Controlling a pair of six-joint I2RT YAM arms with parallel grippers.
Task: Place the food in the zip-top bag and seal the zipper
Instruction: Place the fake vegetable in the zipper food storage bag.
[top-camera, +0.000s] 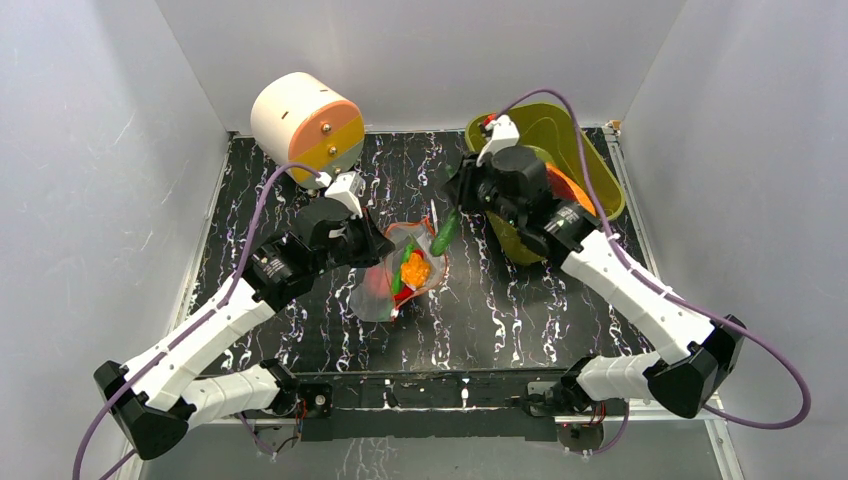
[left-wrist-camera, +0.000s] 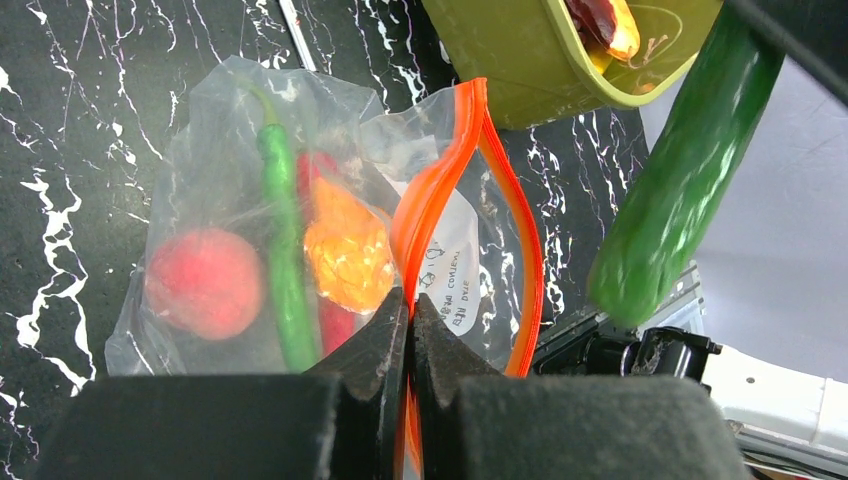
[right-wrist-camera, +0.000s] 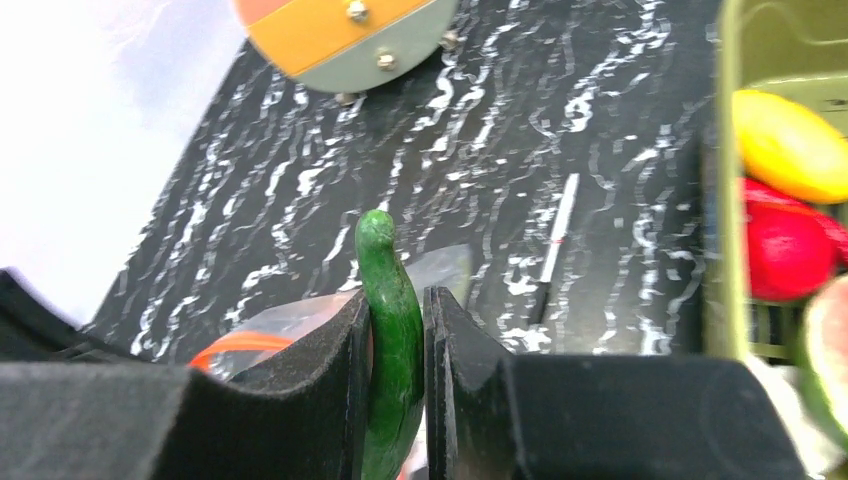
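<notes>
The clear zip-top bag (top-camera: 375, 295) lies mid-table with its mouth held open. Inside it, in the left wrist view, are a pink-orange peach (left-wrist-camera: 205, 282), a long green pepper (left-wrist-camera: 280, 250), a red chili (left-wrist-camera: 335, 322) and an orange piece (left-wrist-camera: 345, 250). My left gripper (left-wrist-camera: 410, 300) is shut on the orange-red zipper (left-wrist-camera: 440, 190) at one side of the mouth and holds it up. My right gripper (right-wrist-camera: 396, 298) is shut on a thick green vegetable (right-wrist-camera: 392, 300), held just above the bag's mouth (top-camera: 446, 232).
An olive-green tub (top-camera: 590, 150) stands at the back right with a yellow piece (right-wrist-camera: 790, 145) and a red piece (right-wrist-camera: 785, 250) in it. A cream-and-orange drum (top-camera: 305, 125) stands at the back left. A thin white stick (right-wrist-camera: 555, 245) lies behind the bag.
</notes>
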